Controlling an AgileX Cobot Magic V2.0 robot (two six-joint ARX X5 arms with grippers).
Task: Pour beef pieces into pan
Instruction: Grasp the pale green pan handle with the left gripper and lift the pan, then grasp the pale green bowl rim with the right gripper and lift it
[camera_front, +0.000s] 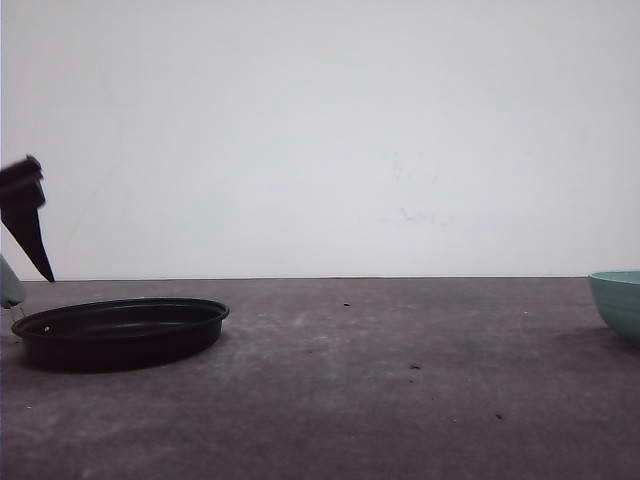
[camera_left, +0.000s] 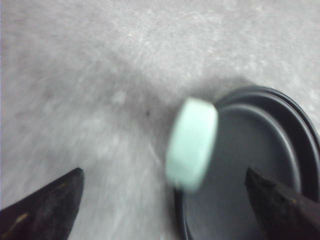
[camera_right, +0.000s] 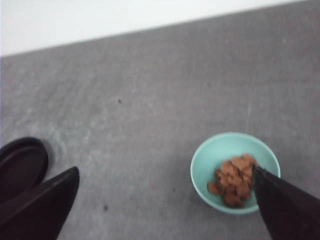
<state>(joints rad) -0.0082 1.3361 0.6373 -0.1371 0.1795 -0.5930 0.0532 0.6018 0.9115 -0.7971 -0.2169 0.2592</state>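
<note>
The black pan sits on the table at the far left, and the part of its floor I can see is bare. Its mint-green handle points toward my left gripper, which hangs open above it without touching; one dark finger shows over the pan's left rim. The left wrist view is blurred. The beef pieces lie heaped in a teal bowl at the far right. My right gripper is open above the table, its one fingertip over the bowl's rim, holding nothing.
A wide stretch of grey tabletop separates the pan from the teal bowl, which is cut off by the right edge of the front view. A white wall stands behind the table.
</note>
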